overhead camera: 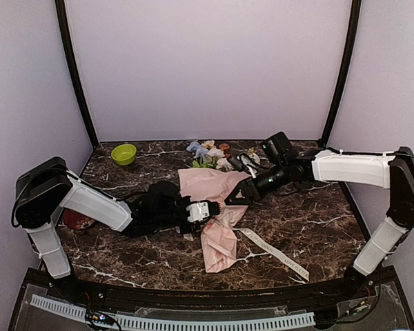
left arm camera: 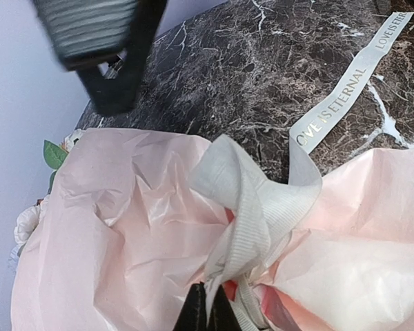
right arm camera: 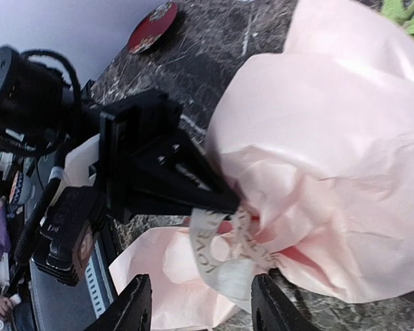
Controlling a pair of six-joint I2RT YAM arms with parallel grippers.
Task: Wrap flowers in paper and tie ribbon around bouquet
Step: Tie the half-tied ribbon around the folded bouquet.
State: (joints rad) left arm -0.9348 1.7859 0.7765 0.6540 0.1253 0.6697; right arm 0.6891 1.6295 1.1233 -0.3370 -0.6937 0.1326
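Note:
The bouquet [overhead camera: 214, 200] lies mid-table as a pale pink paper [right arm camera: 331, 138] bundle. Its flowers [overhead camera: 210, 155] show at the far end, and a green leaf [left arm camera: 53, 154] peeks past the paper edge. The cream ribbon [left arm camera: 255, 207] is looped around the pinched waist of the paper, and its printed tail [overhead camera: 276, 252] trails off to the right on the table. My left gripper [left arm camera: 207, 312] is shut on a strand of the ribbon right at the knot. My right gripper [right arm camera: 203, 307] stands open just beside the ribbon loop [right arm camera: 221, 255], facing the left gripper [right arm camera: 193, 186], with nothing between its fingers.
A green bowl [overhead camera: 123, 154] stands at the back left. A red round object [overhead camera: 76, 221] lies under my left arm, and it shows as a red disc [right arm camera: 152, 17] at the far edge of the right wrist view. The dark marble table [overhead camera: 310, 221] carries the ribbon tail.

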